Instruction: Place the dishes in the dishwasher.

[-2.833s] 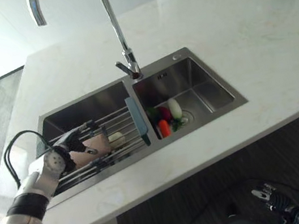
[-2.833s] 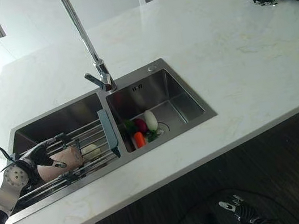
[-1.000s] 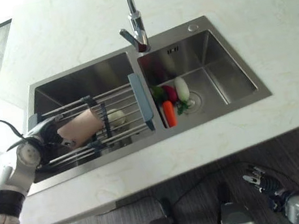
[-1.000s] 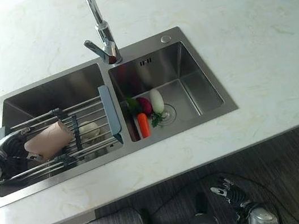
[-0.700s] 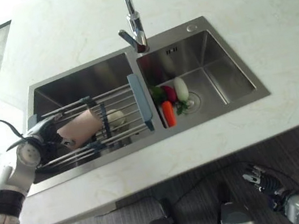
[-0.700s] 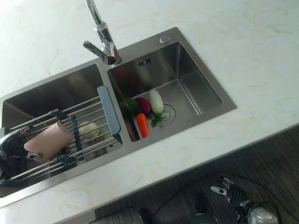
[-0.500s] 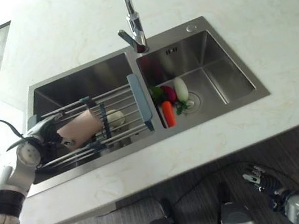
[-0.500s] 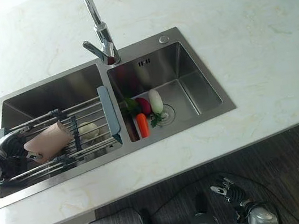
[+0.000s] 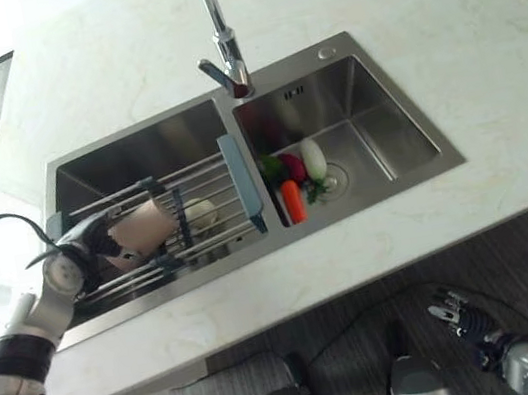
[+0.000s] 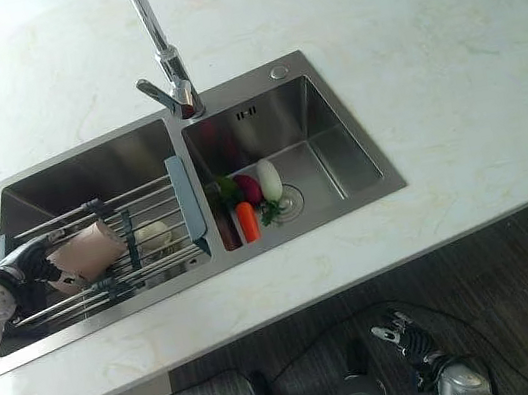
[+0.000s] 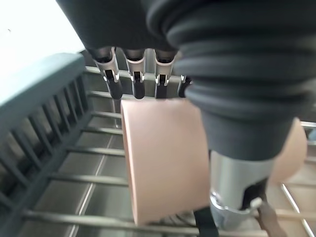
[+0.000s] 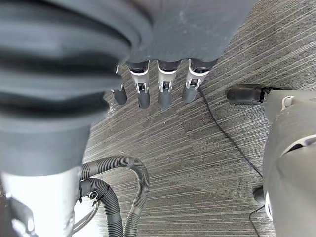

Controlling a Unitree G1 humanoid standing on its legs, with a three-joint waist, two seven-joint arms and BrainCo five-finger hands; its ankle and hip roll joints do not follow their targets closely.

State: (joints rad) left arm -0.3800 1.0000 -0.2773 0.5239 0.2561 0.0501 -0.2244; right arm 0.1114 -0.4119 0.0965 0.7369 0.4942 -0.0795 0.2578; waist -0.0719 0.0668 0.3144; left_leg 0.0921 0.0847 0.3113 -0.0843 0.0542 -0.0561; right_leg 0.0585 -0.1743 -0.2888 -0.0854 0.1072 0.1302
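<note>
A pink cup (image 9: 143,227) lies on its side on the wire drying rack (image 9: 208,180) that spans the left sink basin (image 9: 135,156). My left hand (image 9: 84,252) is at the cup's left end. In the left wrist view its fingers (image 11: 139,85) are open at the cup's edge. My right hand (image 9: 463,314) hangs low by the floor at the lower right, its fingers (image 12: 165,91) relaxed and holding nothing.
A small white round object (image 9: 199,211) sits on the rack beside the cup. The right basin holds a carrot (image 9: 291,201), a white radish (image 9: 313,159) and other vegetables. A tall faucet (image 9: 225,57) stands behind the basins on the white countertop (image 9: 397,23). A grey ribbed hose (image 12: 133,197) lies on the floor.
The camera has shifted, so the sink sits a little differently in view. My left hand stays open at the cup on the rack. The right hand has hardly moved.
</note>
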